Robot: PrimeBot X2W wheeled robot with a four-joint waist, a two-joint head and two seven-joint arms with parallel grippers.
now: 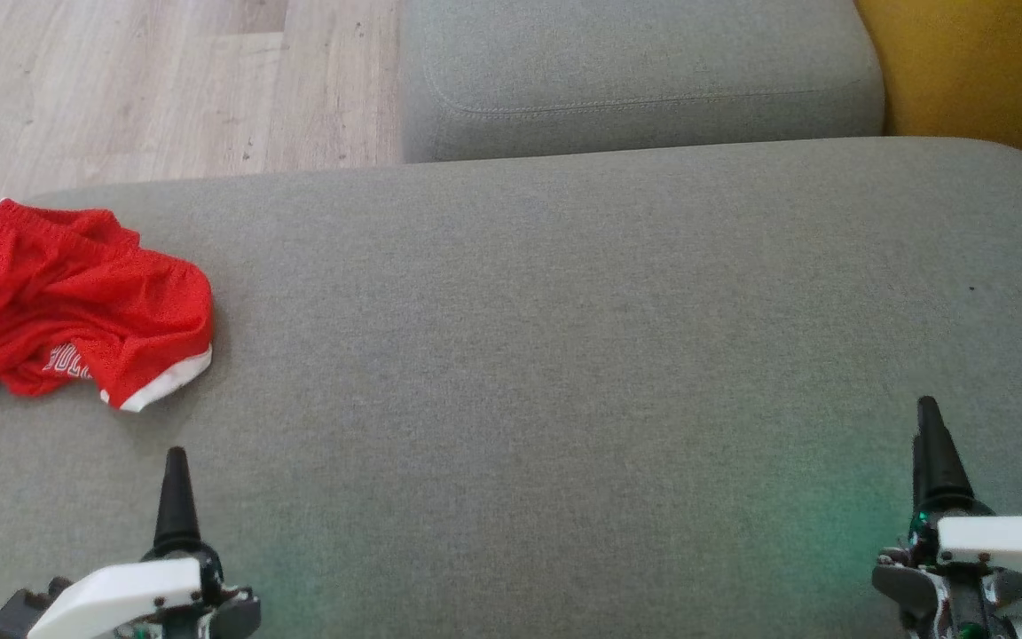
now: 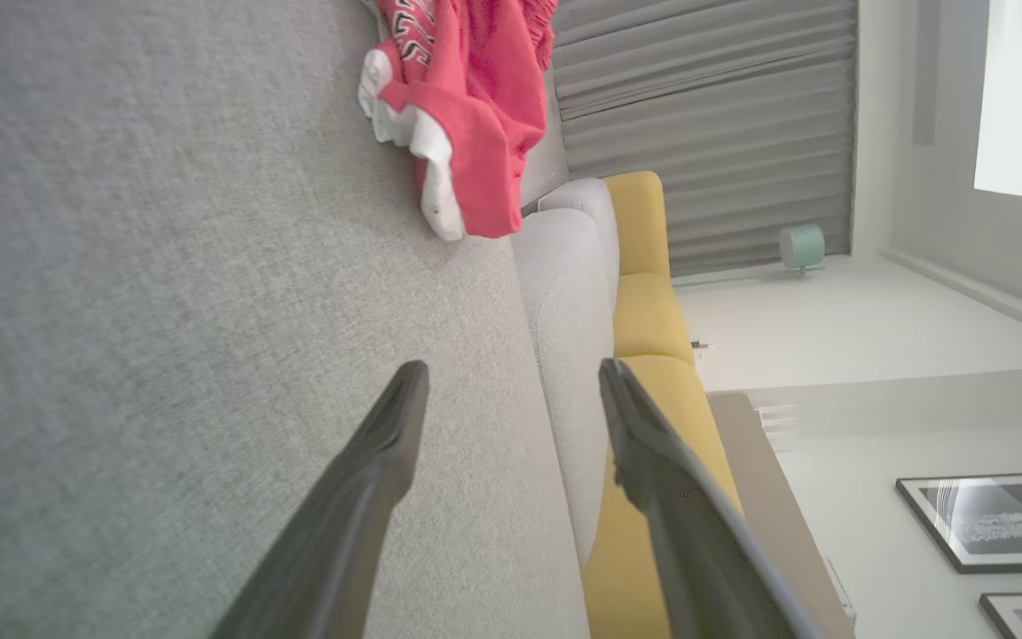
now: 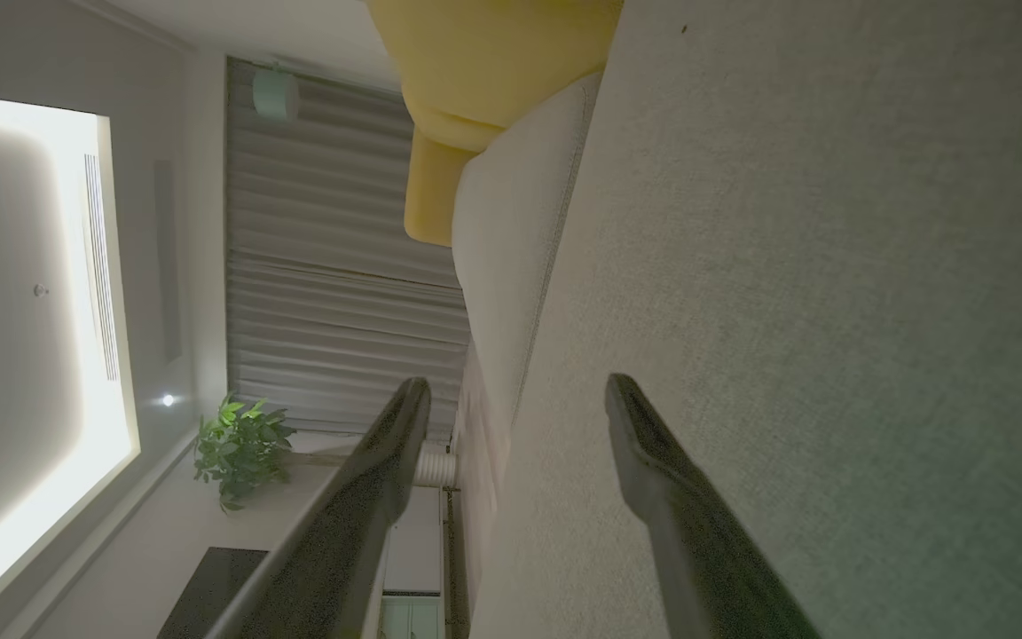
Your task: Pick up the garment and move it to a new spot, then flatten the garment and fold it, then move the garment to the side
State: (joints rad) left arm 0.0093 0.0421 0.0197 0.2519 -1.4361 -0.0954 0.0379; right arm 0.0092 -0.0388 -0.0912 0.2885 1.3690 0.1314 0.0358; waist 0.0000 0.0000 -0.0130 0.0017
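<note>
The left gripper [image 2: 513, 364] and the right gripper [image 3: 518, 380] sit nearest, low at either side of the head view, fingers pointing away from the robot. In each wrist view the two dark fingers stand wide apart with nothing between them, hovering over bare grey fabric. The garment [image 1: 76, 302], red mesh shorts with white trim, lies crumpled at the far left of the grey seat cushion [image 1: 564, 355], running off the left edge of the head view. Its long axis runs roughly across the cushion from left to right. A white-edged hem corner points toward the robot and to the right, while a gathered edge lies along the far side. White lettering shows on the near side, too bunched to read. The shorts lie ahead of the left gripper and apart from it. Beyond the seat sits a second grey cushion [image 1: 635, 80], with pale wood floor [image 1: 121, 89] to its left and yellow upholstery [image 1: 981, 71] to its right.
</note>
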